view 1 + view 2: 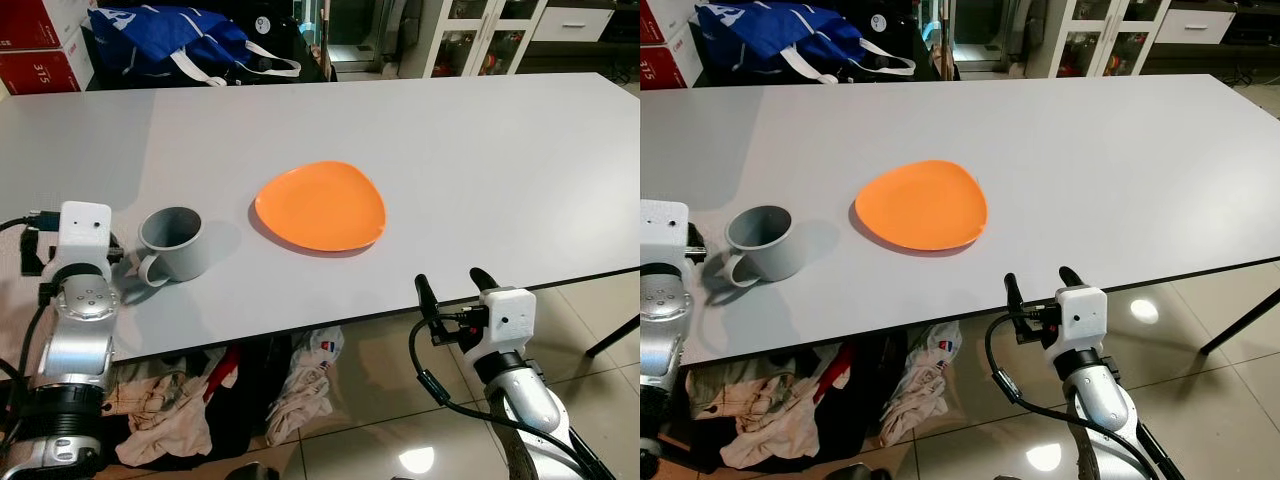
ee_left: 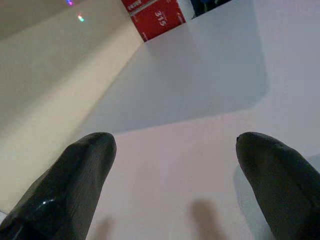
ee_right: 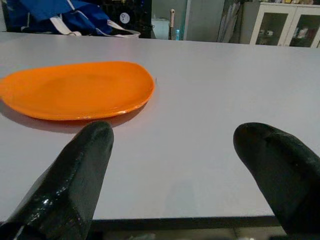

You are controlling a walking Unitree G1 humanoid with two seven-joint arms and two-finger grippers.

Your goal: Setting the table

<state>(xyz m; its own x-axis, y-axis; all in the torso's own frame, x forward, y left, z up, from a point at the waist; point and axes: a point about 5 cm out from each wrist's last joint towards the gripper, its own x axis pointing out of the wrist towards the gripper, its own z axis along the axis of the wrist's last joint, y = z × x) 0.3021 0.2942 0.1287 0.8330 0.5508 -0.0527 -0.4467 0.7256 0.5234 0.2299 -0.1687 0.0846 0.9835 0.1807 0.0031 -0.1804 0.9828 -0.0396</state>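
Left eye view: orange plate (image 1: 321,205) sits mid-table (image 1: 480,150), grey mug (image 1: 172,243) just beside it on my left. My right gripper (image 1: 452,288) hangs spread wide off the table edge near the plate. My left gripper (image 2: 175,185), also wide, sits over the table beside the mug. Blue bag (image 1: 170,40) beyond the plate.

One orange plate (image 1: 321,205), one grey mug (image 1: 172,243) — one blue bag (image 1: 170,38).

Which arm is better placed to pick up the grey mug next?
Left, probably. The left gripper, fingers open, sits right beside the grey mug, near its handle. The right gripper hangs off the table's near edge, past the orange plate.
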